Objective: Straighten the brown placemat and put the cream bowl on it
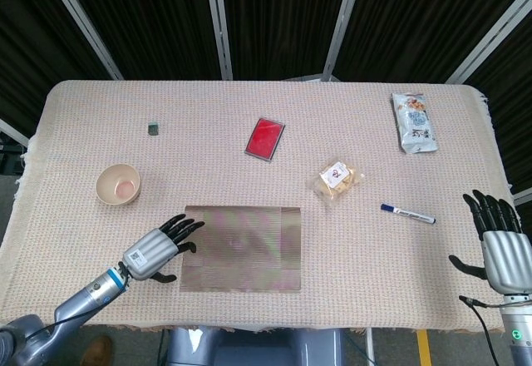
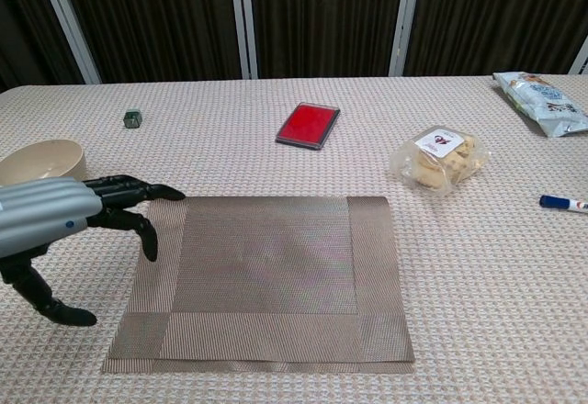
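Observation:
The brown placemat (image 1: pixel 242 248) (image 2: pixel 266 277) lies flat at the table's front centre, its edges about square to the table edge. The cream bowl (image 1: pixel 118 185) (image 2: pixel 41 160) stands upright on the tablecloth, left of the mat and apart from it. My left hand (image 1: pixel 158 249) (image 2: pixel 64 216) hovers open at the mat's left edge, fingers spread and pointing toward the mat, holding nothing. My right hand (image 1: pixel 501 248) is open at the front right corner, far from both; the chest view does not show it.
A red flat case (image 1: pixel 265 138) lies behind the mat. A bag of biscuits (image 1: pixel 336 179) and a blue marker (image 1: pixel 407 213) sit to the right. A snack packet (image 1: pixel 413 121) is at the back right, and a small dark cube (image 1: pixel 153 128) at the back left.

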Controlling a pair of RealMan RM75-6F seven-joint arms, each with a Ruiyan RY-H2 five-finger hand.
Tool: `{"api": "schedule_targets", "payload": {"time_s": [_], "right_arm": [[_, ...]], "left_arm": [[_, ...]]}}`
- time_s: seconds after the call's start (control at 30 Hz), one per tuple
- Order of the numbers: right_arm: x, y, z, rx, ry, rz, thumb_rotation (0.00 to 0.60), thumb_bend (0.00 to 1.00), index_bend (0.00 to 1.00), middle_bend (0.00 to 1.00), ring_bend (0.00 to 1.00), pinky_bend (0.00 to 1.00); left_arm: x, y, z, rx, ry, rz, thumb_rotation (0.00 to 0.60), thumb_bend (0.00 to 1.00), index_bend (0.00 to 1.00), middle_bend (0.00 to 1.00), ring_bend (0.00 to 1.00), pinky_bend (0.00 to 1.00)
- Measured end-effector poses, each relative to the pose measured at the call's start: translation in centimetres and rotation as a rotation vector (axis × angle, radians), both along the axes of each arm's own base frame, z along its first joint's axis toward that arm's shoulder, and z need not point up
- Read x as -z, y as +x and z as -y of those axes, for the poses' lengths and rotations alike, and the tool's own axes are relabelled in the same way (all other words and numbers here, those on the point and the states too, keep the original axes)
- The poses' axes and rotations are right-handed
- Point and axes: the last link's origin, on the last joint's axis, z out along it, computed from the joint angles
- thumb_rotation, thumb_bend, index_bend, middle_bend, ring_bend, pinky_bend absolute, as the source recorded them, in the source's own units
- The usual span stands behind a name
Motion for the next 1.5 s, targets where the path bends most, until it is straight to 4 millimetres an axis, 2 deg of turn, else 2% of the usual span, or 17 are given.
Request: {"api": "schedule_targets", "payload": {"time_s": [0.17, 0.6, 1.27, 1.5], "right_arm": [[-0.1, -0.2, 0.0, 0.007, -0.005, 0.001, 0.6, 0.0, 0.02, 0.0, 0.0, 0.0], [-0.1, 0.0, -0.1, 0.003, -0.001, 0.007, 0.6, 0.0, 0.02, 0.0, 0.0, 0.0], [-0.3, -0.2, 0.0, 0.007, -0.005, 0.012, 0.6, 0.0, 0.02, 0.0, 0.0, 0.0], [-0.3, -0.2, 0.0, 0.007, -0.002, 0.011, 0.6, 0.0, 0.02, 0.0, 0.0, 0.0]], "left_arm": [[1.5, -0.4, 0.3, 0.011, -0.015, 0.01, 0.6, 0.0, 0.35, 0.0, 0.0, 0.0], [2.4, -1.7, 1.6, 0.017, -0.035, 0.029, 0.6, 0.0, 0.37, 0.0, 0.0, 0.0], [3.9, -1.4, 1.0, 0.017, -0.042, -0.002, 0.6, 0.0, 0.37, 0.0, 0.0, 0.0], [3.8, -1.1, 0.9, 0.014, -0.05, 0.011, 0.6, 0.14, 0.4, 0.0, 0.0, 0.0]]}}
